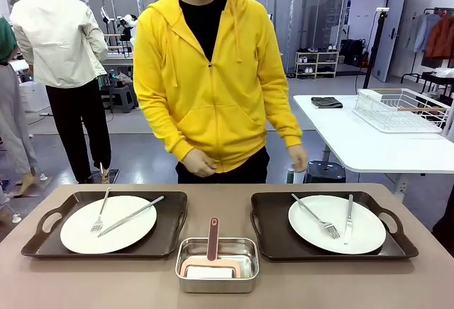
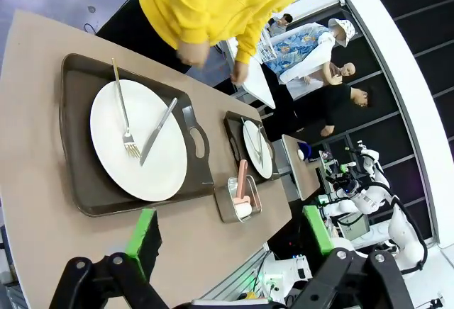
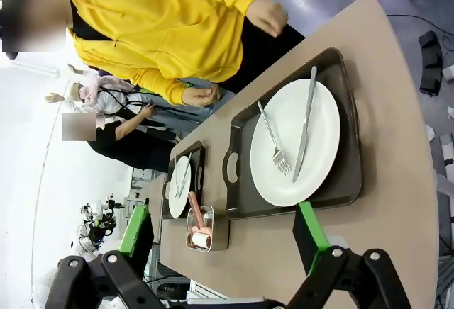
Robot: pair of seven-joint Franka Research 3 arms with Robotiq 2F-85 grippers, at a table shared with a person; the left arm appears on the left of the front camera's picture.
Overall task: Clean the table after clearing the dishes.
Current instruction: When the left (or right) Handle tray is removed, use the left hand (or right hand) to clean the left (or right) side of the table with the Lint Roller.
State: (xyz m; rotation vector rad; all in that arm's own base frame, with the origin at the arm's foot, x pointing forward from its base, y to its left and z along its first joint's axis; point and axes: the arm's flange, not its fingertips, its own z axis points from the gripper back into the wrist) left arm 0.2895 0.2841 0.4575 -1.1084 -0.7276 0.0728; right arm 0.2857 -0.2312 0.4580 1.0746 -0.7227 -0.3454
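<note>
Though both hang over the table [image 1: 85, 284], the left gripper [image 2: 230, 238] and the right gripper [image 3: 221, 238] have their jaws spread wide with nothing between them. Beyond them the left plate [image 1: 78, 234] lies on the left tray [image 1: 170, 231] and the right plate [image 1: 365, 234] on the right tray [image 1: 273, 231], a steel tin [image 1: 216, 282] sitting between the trays. A person [image 1: 213, 89] stands at the far edge.

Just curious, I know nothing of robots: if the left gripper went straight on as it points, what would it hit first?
Probably the small steel tin with the pink-handled tool: it lies between the open fingers of the left gripper. Depth is unclear, so the table might come first.
</note>
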